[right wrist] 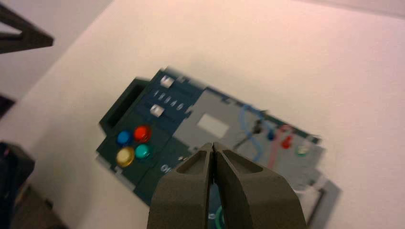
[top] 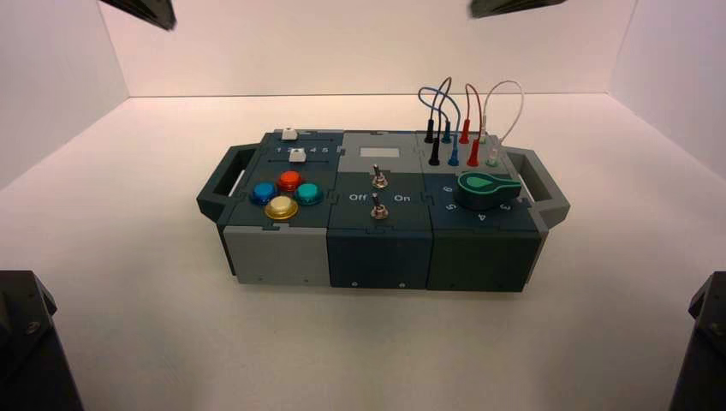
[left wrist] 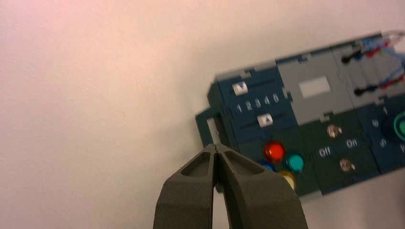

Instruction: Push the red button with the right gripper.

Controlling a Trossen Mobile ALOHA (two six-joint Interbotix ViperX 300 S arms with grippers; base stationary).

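In the high view, the left gripper (top: 152,10) and the right gripper (top: 512,5) are cut off by the top edge. In the left wrist view, the left gripper partly hides the blue button (left wrist: 267,166) and yellow button (left wrist: 288,178), and the green knob (left wrist: 401,127) runs past the edge. In the right wrist view, the right gripper covers much of the knob, and the wires (right wrist: 254,133) are blurred.

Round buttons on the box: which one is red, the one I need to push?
The red button: it sits farthest from the robot of the four, beyond the yellow button, with blue and green on either side.
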